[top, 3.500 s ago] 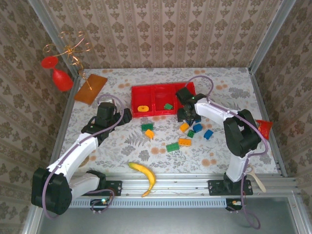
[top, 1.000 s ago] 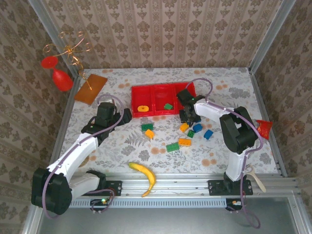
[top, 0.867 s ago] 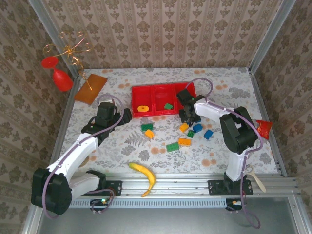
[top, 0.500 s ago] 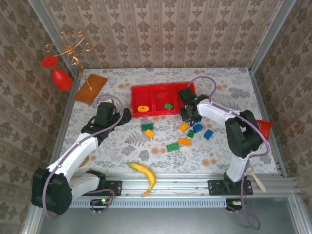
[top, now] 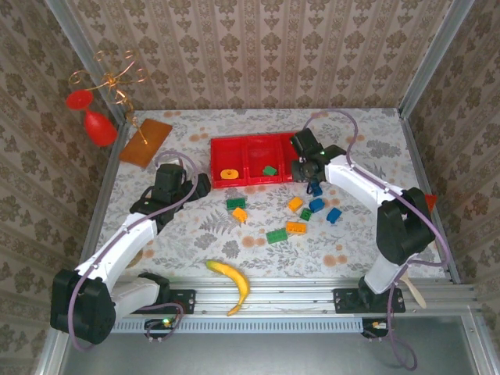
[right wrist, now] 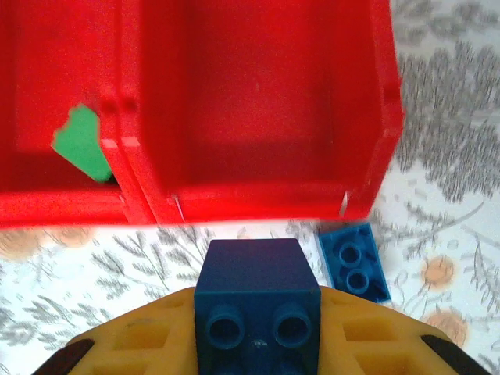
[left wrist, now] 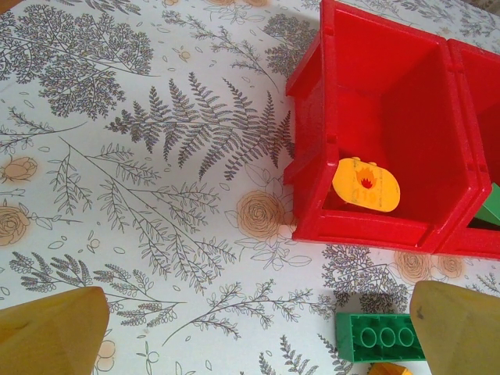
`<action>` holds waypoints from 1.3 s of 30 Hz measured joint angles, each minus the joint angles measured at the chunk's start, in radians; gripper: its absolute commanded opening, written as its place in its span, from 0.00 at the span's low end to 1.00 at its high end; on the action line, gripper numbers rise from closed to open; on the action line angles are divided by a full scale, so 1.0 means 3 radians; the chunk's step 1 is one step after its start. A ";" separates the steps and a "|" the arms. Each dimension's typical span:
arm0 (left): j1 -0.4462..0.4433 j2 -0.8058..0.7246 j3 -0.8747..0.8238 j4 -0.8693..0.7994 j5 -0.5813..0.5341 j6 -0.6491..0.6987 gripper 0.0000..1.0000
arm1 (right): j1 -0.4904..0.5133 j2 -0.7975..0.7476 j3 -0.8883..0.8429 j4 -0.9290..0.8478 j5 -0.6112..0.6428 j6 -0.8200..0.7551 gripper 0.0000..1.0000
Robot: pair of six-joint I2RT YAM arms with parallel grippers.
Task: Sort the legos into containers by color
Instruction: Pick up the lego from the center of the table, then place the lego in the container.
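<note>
Green plastic brick [right wrist: 82,144] is cut off by red three-compartment tray [right wrist: 258,203]; one dark blue brick [right wrist: 256,301] is clamped by right gripper [right wrist: 256,337]; left gripper [left wrist: 254,332] is spread.

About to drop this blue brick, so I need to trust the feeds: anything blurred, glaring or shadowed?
Right wrist: the gripped blue brick is crisp; the red tray and the green brick in it look soft. Left wrist: tablecloth and orange round piece sharp, own fingers blurred at the bottom corners. Top external: even light, faint shadows, no glare.
</note>
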 measured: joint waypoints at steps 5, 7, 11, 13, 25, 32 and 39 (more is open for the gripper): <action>0.0000 0.0000 0.0000 0.0000 0.0000 0.0000 1.00 | -0.0011 0.0267 0.0399 0.0009 0.0079 -0.0081 0.19; 0.0000 0.0000 0.0000 0.0000 0.0000 0.0000 1.00 | -0.0023 0.0417 0.0539 0.0006 0.0104 -0.0127 0.19; 0.0000 0.0000 0.0000 0.0000 0.0000 0.0000 1.00 | -0.0046 0.0710 0.0772 0.0005 0.0173 -0.0200 0.20; 0.0000 0.0000 0.0000 0.0000 0.0000 0.0000 1.00 | -0.0065 0.0823 0.0865 0.0006 0.0200 -0.0228 0.21; 0.0006 0.0000 0.0000 0.0000 0.0000 0.0000 1.00 | -0.0153 0.1095 0.1003 0.0009 0.0238 -0.0240 0.35; 0.0022 0.0000 0.0000 0.0000 0.0000 0.0001 1.00 | -0.0153 0.1095 0.1006 0.0009 0.0239 -0.0240 0.47; 0.0022 0.0000 0.0000 -0.0001 0.0000 0.0000 1.00 | -0.0153 0.1095 0.1006 0.0009 0.0238 -0.0240 0.48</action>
